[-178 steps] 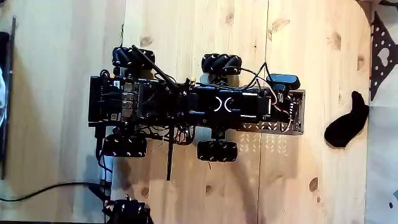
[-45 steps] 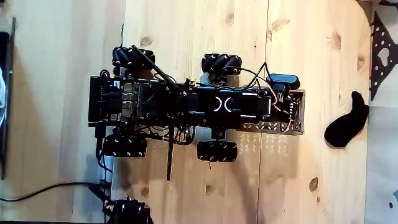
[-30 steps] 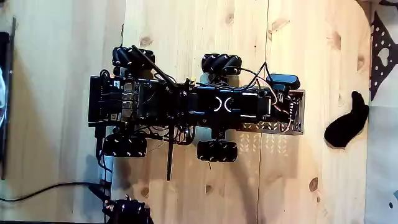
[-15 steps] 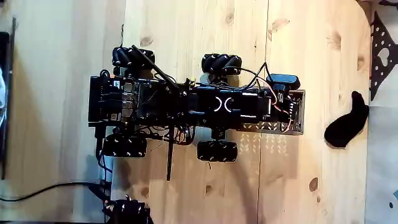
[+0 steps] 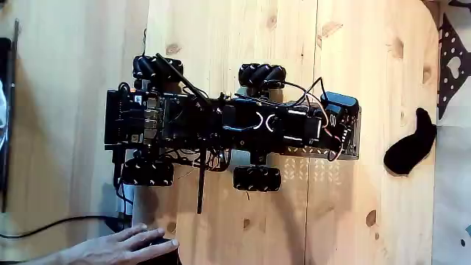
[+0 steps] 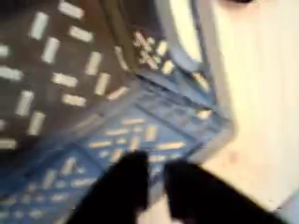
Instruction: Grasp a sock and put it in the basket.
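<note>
Now my empty gripper point(image 6: 154, 182) is slightly parted; a hand point(image 5: 121, 246) has entered at 7 o'clock; limp curved black fabric sock point(image 5: 409, 145) unmoved.

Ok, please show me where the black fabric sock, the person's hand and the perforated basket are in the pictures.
Black fabric sock point(image 5: 407, 151): fixed view, on its wide lower part.
Person's hand point(image 5: 126, 244): fixed view, on the back of the hand at the bottom edge.
Dark perforated plastic basket point(image 6: 140, 131): wrist view, on its slotted wall near the corner.
</note>
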`<state>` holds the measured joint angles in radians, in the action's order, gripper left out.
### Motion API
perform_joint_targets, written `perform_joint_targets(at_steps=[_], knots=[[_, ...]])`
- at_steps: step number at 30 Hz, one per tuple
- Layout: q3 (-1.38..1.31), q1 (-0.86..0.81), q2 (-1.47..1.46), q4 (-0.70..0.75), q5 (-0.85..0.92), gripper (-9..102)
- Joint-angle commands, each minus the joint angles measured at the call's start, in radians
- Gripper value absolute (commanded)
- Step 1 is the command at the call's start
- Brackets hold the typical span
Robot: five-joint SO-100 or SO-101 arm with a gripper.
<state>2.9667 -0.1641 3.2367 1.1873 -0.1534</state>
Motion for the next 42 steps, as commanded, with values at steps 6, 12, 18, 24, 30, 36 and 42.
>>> perform_joint_targets(at_steps=[6, 12, 18, 24, 30, 36, 42], knots=[[-0.141, 0.057, -0.086, -0.245, -0.166, 0], [-0.494, 0.112, -0.356, -0.247, -0.328, 0], [-0.939, 0.138, -0.729, -0.195, -0.38, 0], [-1.338, 0.161, -1.069, -0.121, -0.354, 0], [-1.647, 0.184, -1.345, -0.018, -0.222, 0], [-1.69, 0.213, -1.443, -0.127, 0.112, 0], [-1.69, 0.199, -1.47, -0.16, 0.239, 0]])
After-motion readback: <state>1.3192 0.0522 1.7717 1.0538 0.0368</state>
